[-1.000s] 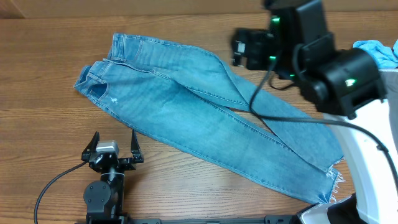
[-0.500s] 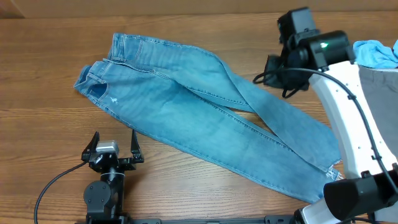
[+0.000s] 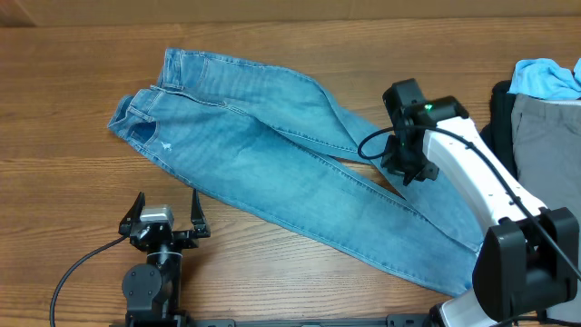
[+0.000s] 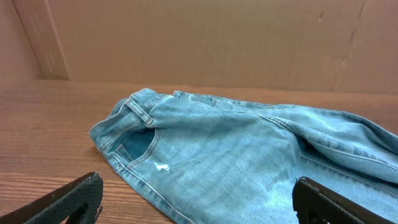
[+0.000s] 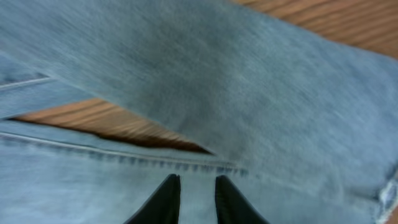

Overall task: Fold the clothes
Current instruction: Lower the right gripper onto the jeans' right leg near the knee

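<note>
Jeans [image 3: 290, 173]: flat across mid-bench, waistband toward the far left corner, legs running toward the near right corner. Right gripper [image 5: 194, 182]: low over the legs, fingers almost together; whether they pinch denim cannot be told. Left gripper [image 3: 166, 198]: near edge, fingers spread wide, clear of the jeans.

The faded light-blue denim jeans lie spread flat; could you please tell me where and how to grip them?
Probably the far leg of the faded light-blue denim jeans, at its inner edge under the right pincer, coming down from above. The brown wooden table shows in the gap between the legs there.
</note>
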{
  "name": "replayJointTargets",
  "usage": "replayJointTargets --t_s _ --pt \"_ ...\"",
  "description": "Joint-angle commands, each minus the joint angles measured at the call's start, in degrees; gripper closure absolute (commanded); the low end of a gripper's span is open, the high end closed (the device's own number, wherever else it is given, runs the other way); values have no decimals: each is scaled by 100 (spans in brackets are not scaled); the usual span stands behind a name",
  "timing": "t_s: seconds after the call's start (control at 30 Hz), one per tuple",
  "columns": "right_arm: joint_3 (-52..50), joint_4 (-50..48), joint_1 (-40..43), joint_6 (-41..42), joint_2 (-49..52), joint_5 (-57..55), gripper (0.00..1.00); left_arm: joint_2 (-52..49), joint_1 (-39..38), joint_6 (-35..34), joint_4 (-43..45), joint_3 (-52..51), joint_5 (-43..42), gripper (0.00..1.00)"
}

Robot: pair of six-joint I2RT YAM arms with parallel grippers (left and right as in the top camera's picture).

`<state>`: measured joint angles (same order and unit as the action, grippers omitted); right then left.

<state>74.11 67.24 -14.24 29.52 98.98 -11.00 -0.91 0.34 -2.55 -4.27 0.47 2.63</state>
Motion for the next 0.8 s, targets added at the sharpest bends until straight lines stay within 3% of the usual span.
replayJointTargets --t_s 0.0,0.1,0.23,0.57,0.77 --pt "-546 -710 13 -210 -48 -114 68 52 -37 129 22 -20 52 0" --pt "-881 -1414 13 -669 -48 -96 51 52 -37 129 20 -20 52 0" --pt "-1043 -1827 13 -1047 -48 -101 50 52 -37 129 20 -20 52 0" --pt "-1152 -1952 13 -1069 -48 -98 50 52 -37 129 22 -20 52 0" --pt "-1740 -2465 13 -1073 -48 -98 51 52 -37 129 22 -20 52 0"
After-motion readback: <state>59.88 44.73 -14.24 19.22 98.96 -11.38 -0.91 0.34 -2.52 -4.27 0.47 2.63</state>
